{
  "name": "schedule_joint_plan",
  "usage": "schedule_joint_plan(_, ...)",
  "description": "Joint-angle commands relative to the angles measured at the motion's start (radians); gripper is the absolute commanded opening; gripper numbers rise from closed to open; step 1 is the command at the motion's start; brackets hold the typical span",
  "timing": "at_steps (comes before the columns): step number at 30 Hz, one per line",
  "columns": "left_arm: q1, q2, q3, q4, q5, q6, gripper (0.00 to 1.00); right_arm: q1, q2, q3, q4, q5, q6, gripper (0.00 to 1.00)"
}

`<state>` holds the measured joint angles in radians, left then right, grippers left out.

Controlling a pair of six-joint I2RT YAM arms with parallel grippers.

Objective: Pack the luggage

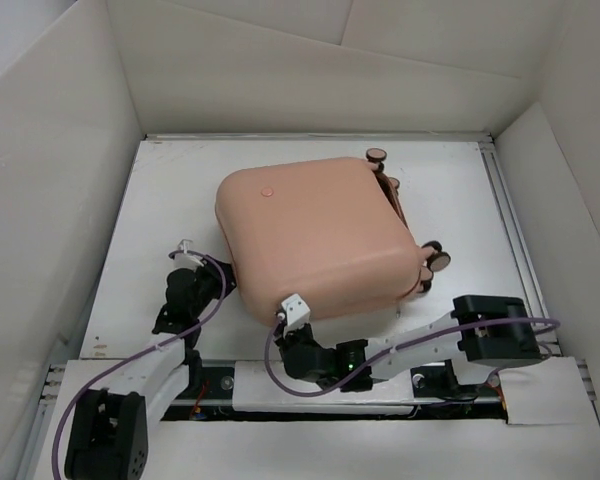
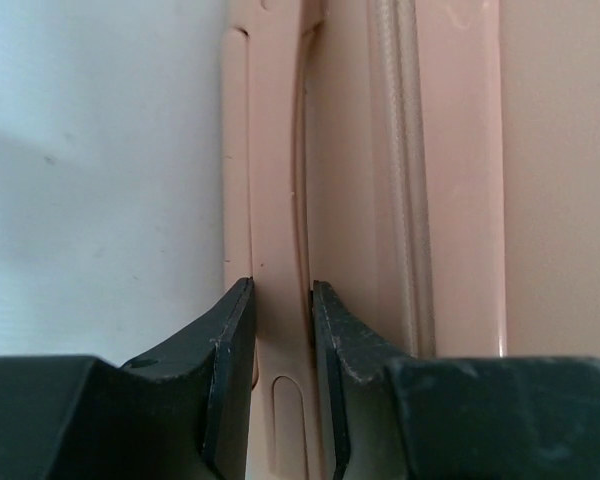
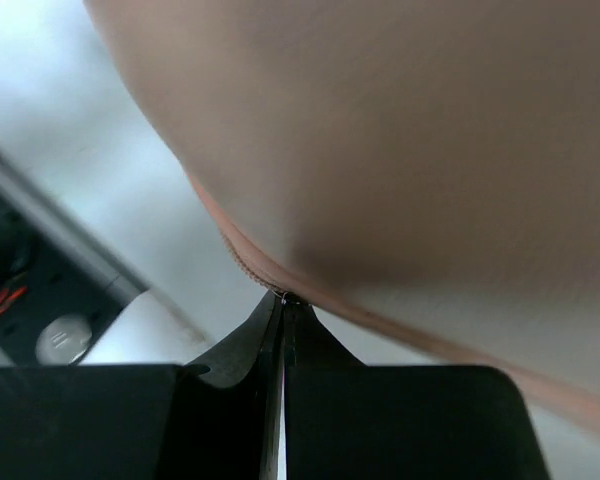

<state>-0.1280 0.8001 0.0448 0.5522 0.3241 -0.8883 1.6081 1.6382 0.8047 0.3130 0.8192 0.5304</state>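
Luggage [image 1: 315, 235] lies closed on the white table [image 1: 450, 190], boxed by white walls [image 1: 280, 70]. The left gripper [image 2: 282, 290] pinches its pink side strip; the right gripper [image 3: 283, 300] is pressed shut at its seam.

The luggage [image 1: 320, 235] was plain salmon-pink, its wheels [image 1: 438, 262] pink and black. The table [image 1: 170, 200] and surrounding walls [image 1: 280, 80] were white. The left gripper [image 2: 280, 290] and right gripper [image 3: 283, 302] were black, their cables [image 1: 268, 360] purple.

Bright, even light; blurred wrist close-ups
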Motion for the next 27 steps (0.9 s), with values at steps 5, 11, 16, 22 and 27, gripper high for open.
schedule_joint_plan(5,-0.359,-0.059,-0.026,0.081,-0.128,-0.076,0.0,-0.221,-0.159,-0.099,0.164,-0.442,-0.058,0.0)
schedule_joint_plan(11,-0.36,-0.102,-0.017,0.006,-0.2,-0.067,0.0,-0.109,-0.424,-0.179,-0.078,-0.39,0.046,0.78)
schedule_joint_plan(16,-0.351,-0.136,-0.008,-0.044,-0.243,-0.028,0.0,-0.053,-0.668,-0.3,-0.457,-0.203,0.239,0.59)
schedule_joint_plan(22,-0.322,-0.154,-0.017,-0.069,-0.267,0.015,0.0,-0.053,-0.798,-0.363,-0.87,-0.109,0.764,0.16)
schedule_joint_plan(27,-0.312,-0.185,-0.058,-0.078,-0.257,0.025,0.0,-0.106,-0.73,-0.317,-1.076,-0.039,0.91,0.11)
